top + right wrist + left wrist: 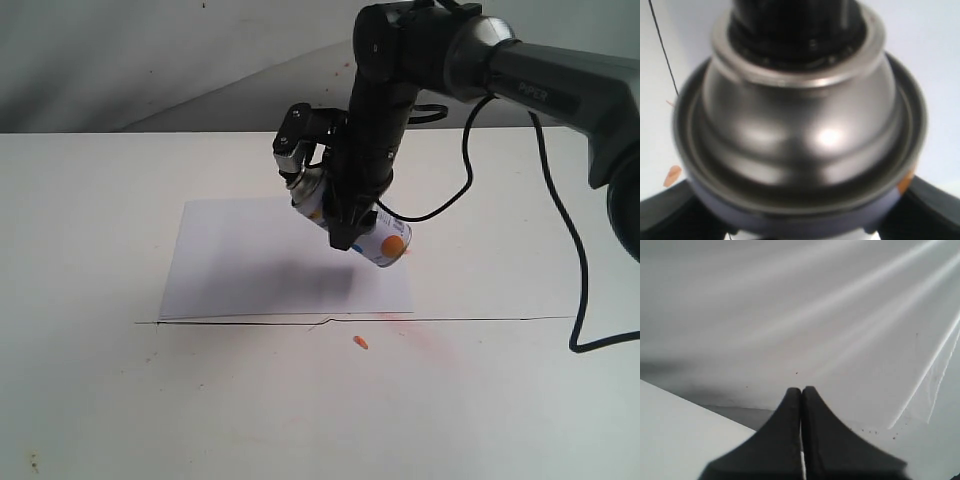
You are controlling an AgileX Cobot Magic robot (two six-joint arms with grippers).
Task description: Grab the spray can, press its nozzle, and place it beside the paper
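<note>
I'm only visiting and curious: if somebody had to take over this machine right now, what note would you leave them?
Left tool: shut, holding nothing.
Right tool: shut on the spray can, which hangs tilted in the air over the right part of the paper.
Done: the can is picked up.
Unclear: nothing shows whether the nozzle has been pressed.
Left: press the nozzle if needed, then set the can on the table beside the paper.

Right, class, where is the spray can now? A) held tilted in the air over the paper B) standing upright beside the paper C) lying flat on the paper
A: the right gripper clamps the spray can, which hangs tilted above the paper, casting a shadow on it.
</note>
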